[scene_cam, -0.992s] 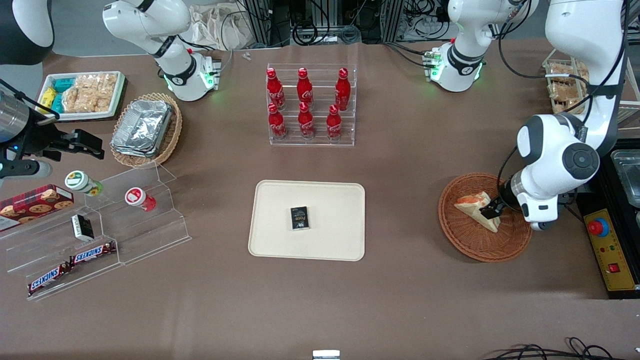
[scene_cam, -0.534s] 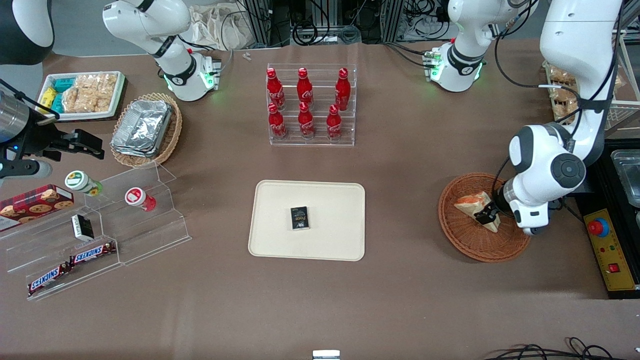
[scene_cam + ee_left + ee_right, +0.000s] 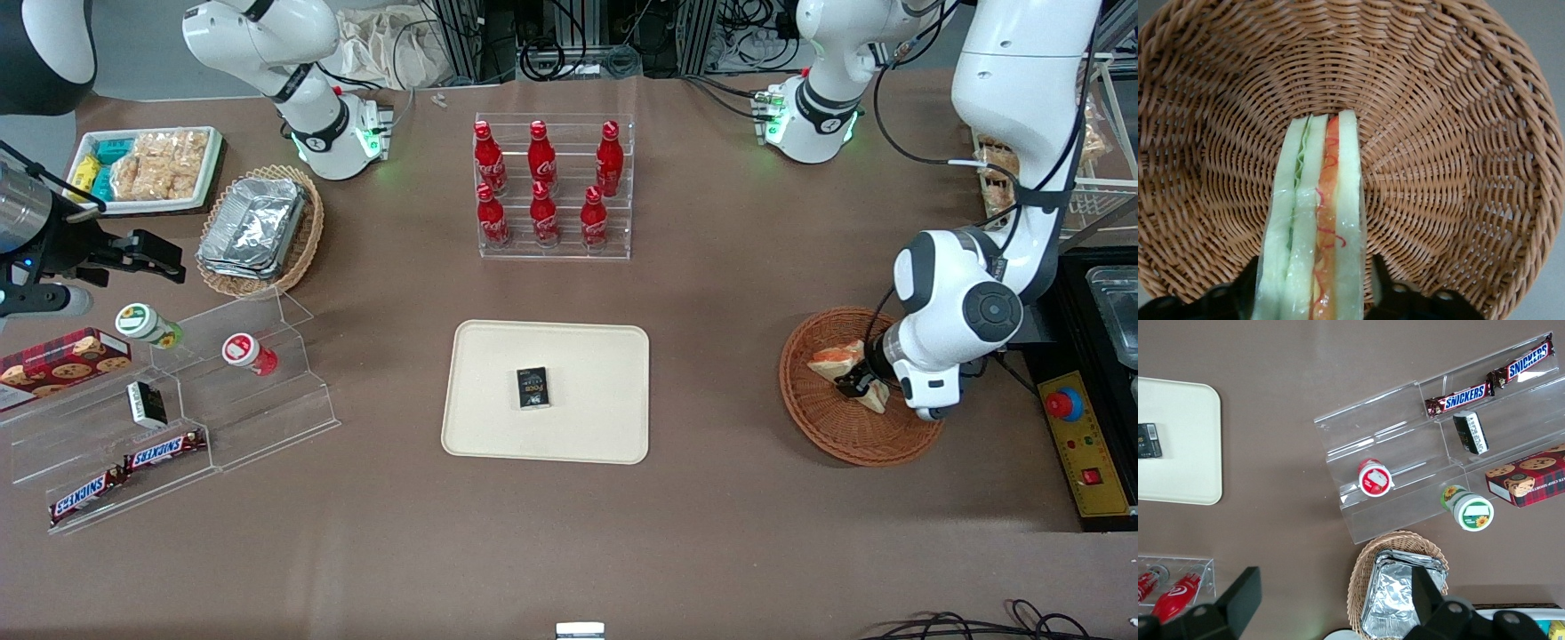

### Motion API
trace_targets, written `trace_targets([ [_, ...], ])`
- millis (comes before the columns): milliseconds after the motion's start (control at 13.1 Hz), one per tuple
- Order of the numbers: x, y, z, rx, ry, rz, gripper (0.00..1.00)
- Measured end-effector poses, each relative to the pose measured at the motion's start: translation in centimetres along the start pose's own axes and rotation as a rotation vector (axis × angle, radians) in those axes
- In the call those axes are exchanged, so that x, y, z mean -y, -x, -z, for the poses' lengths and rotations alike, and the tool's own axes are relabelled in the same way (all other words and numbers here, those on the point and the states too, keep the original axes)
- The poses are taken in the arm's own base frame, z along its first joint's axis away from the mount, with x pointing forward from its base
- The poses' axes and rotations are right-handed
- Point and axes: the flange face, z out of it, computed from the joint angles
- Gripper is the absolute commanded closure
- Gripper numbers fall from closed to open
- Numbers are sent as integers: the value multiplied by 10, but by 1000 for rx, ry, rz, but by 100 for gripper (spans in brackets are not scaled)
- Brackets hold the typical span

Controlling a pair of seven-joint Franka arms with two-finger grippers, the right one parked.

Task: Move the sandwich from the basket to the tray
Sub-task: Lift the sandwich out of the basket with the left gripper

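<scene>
The sandwich (orange and green layers showing) sits in the basket, with the gripper down around its middle, one finger on each bread face, clamping it. The tray lies well apart.

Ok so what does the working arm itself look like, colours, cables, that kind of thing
The left arm is glossy white in rounded segments, with dark grey round caps on its joints and black cables looped along it. Its base carries a black ring and green lights. The gripper, down at the sandwich in the basket, is black on a white wrist.
</scene>
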Motion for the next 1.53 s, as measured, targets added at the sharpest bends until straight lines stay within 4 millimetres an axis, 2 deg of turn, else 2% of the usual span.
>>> trace_targets([
  [153,-1,0,5,-5,5,7,98],
  [305,-2,0,18,-10,8,8,100],
  [381,-2,1,32,-7,1,7,100],
  [534,-2,2,80,8,-29,3,100],
  [763,-4,7,180,34,-74,-30,100],
  [839,-7,13,210,44,-85,-60,100],
  [915,-13,23,229,52,-93,-105,100],
  [1068,-26,46,242,74,-109,-237,95],
  [1297,-47,79,248,86,-107,-402,98],
  [1525,-74,132,262,83,-92,-525,98],
])
